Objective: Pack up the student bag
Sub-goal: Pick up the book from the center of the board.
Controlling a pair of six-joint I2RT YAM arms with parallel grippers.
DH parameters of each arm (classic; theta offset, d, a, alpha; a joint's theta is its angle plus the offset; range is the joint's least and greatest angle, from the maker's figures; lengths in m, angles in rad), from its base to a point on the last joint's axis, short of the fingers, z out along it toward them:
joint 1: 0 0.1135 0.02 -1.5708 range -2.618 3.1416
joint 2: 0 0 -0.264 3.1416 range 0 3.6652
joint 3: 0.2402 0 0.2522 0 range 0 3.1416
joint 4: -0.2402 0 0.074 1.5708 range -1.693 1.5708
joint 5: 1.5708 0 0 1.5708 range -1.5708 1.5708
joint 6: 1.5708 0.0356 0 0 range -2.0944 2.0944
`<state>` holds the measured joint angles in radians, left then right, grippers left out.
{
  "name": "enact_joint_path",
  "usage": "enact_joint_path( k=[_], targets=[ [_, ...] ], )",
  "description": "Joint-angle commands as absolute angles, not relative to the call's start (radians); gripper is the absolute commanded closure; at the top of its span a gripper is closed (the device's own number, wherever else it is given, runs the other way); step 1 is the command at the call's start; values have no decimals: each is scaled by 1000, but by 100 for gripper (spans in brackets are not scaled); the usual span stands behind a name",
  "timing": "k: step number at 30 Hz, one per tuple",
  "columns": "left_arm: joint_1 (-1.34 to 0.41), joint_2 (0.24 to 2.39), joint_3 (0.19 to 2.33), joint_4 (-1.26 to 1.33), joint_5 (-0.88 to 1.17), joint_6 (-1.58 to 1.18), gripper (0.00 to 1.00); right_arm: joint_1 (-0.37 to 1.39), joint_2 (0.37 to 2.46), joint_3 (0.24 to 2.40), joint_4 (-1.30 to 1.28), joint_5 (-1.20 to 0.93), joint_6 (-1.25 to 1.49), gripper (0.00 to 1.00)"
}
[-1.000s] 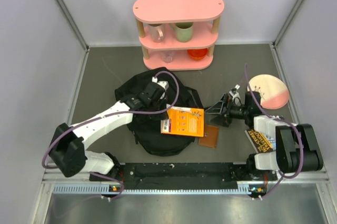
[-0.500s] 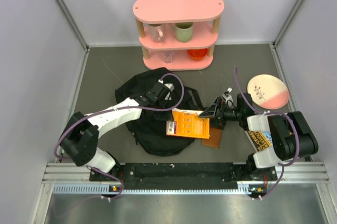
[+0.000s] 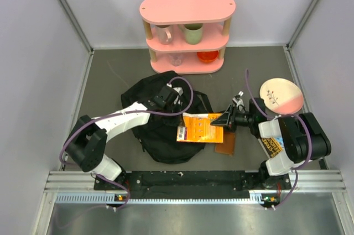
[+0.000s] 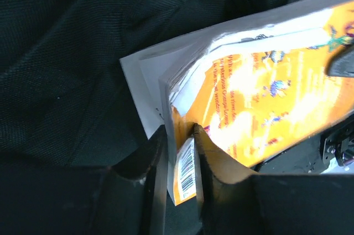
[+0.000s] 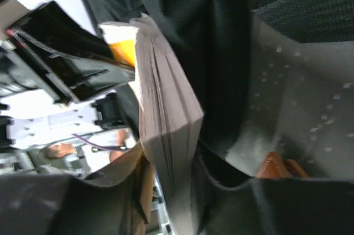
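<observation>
The student bag (image 3: 160,135) is a black backpack lying mid-table. An orange book (image 3: 200,128) hangs over its right side, held between both arms. My left gripper (image 3: 178,119) has its jaws standing close on either side of the book's barcode corner (image 4: 187,168), touching it. In the left wrist view the gripper (image 4: 180,157) sits over black bag fabric (image 4: 66,52). My right gripper (image 3: 221,121) is shut on the book's right edge. In the right wrist view the page block (image 5: 166,119) passes between the fingers of that gripper (image 5: 168,174), with the bag (image 5: 221,36) behind.
A brown wallet (image 3: 225,146) lies just right of the bag, also seen as the wallet (image 5: 274,166). A second book (image 3: 272,145) lies under the right arm. A plate (image 3: 282,95) sits at the right, and a pink shelf (image 3: 187,30) with cups stands at the back.
My right gripper moved left to the book and closed on its right edge. The book shifted slightly right. My left arm swung closer to the bag, and its jaws eased a little.
</observation>
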<state>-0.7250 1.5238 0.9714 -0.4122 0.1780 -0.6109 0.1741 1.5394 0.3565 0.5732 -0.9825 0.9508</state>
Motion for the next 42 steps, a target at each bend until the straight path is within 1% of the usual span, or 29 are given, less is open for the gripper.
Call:
enact_joint_path(
  k=[1, 2, 3, 5, 6, 7, 8, 9, 10, 13, 15, 19, 21, 22, 23, 29, 34, 35, 36, 37, 39, 40, 42],
  targets=[
    [-733, 1513, 962, -341, 189, -641, 69, 189, 1456, 365, 732, -1060, 1026, 85],
    [-733, 1503, 963, -341, 184, -641, 64, 189, 1445, 370, 704, -1057, 1025, 93],
    [-732, 1482, 963, -342, 175, -641, 51, 189, 1431, 377, 681, -1055, 1019, 100],
    [-733, 1457, 960, -350, 140, -643, 39, 189, 1381, 388, 625, -1034, 991, 100],
    [-733, 1419, 957, -357, 121, -647, 30, 190, 1358, 405, 526, -1020, 970, 100],
    [-733, 1398, 954, -362, 76, -650, 23, 189, 1333, 414, 478, -987, 950, 100],
    [-733, 1372, 951, -371, 54, -660, 19, 190, 1271, 423, 421, -970, 912, 100],
    [-732, 1314, 942, -376, 29, -663, 11, 190, 1240, 445, 338, -954, 896, 100],
    [-732, 1283, 936, -374, -22, -664, 1, 189, 1203, 452, 309, -933, 885, 100],
    [-729, 1152, 898, -342, -57, -670, 1, 187, 1091, 486, 275, -936, 902, 100],
    [-727, 1061, 853, -271, -63, -675, 1, 189, 1033, 502, 304, -954, 965, 100],
    [-713, 953, 799, -158, -5, -669, 1, 187, 974, 522, 368, -994, 1093, 100],
    [-703, 927, 785, -106, 90, -663, 1, 187, 960, 523, 445, -1024, 1144, 100],
    [-701, 925, 781, -59, 109, -663, 1, 187, 957, 519, 489, -1035, 1216, 100],
    [-695, 923, 778, -39, 121, -666, 1, 187, 956, 506, 585, -1045, 1254, 100],
    [-672, 962, 759, 124, 302, -669, 1, 187, 954, 485, 858, -1097, 1462, 100],
    [-670, 950, 741, 225, 399, -680, 1, 187, 956, 476, 891, -1112, 1488, 100],
    [-667, 943, 736, 247, 416, -677, 3, 187, 954, 471, 893, -1114, 1486, 100],
    [-666, 943, 739, 258, 429, -676, 8, 187, 956, 471, 879, -1118, 1482, 100],
    [-663, 942, 739, 268, 460, -676, 23, 187, 956, 469, 877, -1120, 1468, 100],
    [-660, 945, 739, 290, 479, -681, 35, 187, 962, 463, 871, -1118, 1462, 100],
    [-661, 946, 739, 293, 488, -683, 51, 189, 966, 462, 867, -1118, 1457, 100],
    [-660, 951, 744, 290, 495, -681, 73, 187, 976, 457, 865, -1114, 1457, 100]
  ],
)
